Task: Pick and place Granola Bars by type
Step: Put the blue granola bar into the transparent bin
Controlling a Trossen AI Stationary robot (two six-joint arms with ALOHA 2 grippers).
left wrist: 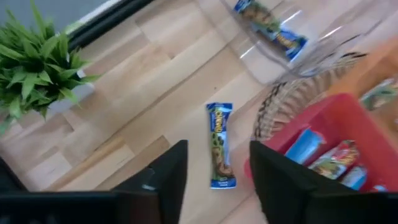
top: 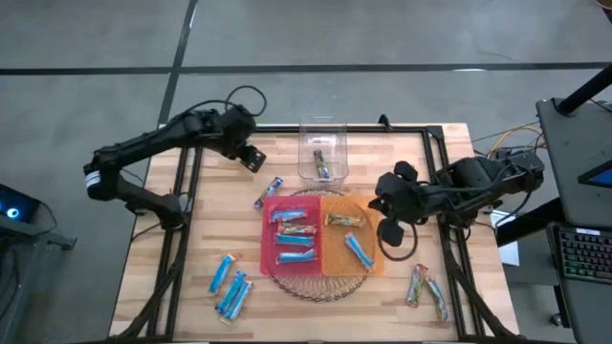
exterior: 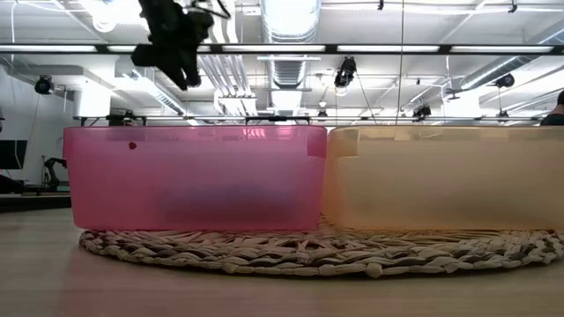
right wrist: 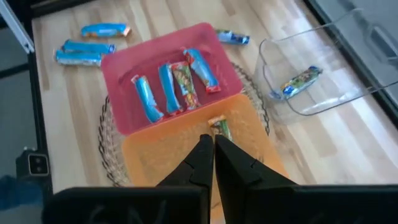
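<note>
- Overhead camera: the left gripper [top: 251,156] hangs at about ten o'clock from the table's [top: 191,258] middle, near the far edge. From here I cannot tell how wide its fingers stand.
- The right gripper [top: 382,204] sits at three o'clock, at the edge of the orange bin [top: 337,256], fingers pressed together with nothing between them.
- The red bin [top: 269,250] and the orange one stand side by side on a round woven mat [top: 316,287] in the centre. The red bin holds four bars [top: 295,229], mostly blue; the orange bin holds two.
- A clear tub [top: 306,164] at twelve o'clock holds one bar. A single loose bar [top: 267,193] lies between the left gripper and the red bin.
- Three blue bars lie at seven o'clock, and a few pale ones at five o'clock.
- Table-level camera: the pink and orange bins fill the picture, resting on the woven mat. A dark arm hangs high at eleven o'clock.
- Left wrist camera: the left gripper's two dark fingers [left wrist: 168,174] stand apart, empty, with the loose blue bar lying on the wood between them. A green plant [left wrist: 34,65] stands near the table's edge; the clear tub and the red bin show beyond.
- Right wrist camera: the right gripper's fingers meet at their tips above the orange bin, holding nothing. One bar lies in the bin just ahead of them, and four lie in the red bin.
</note>
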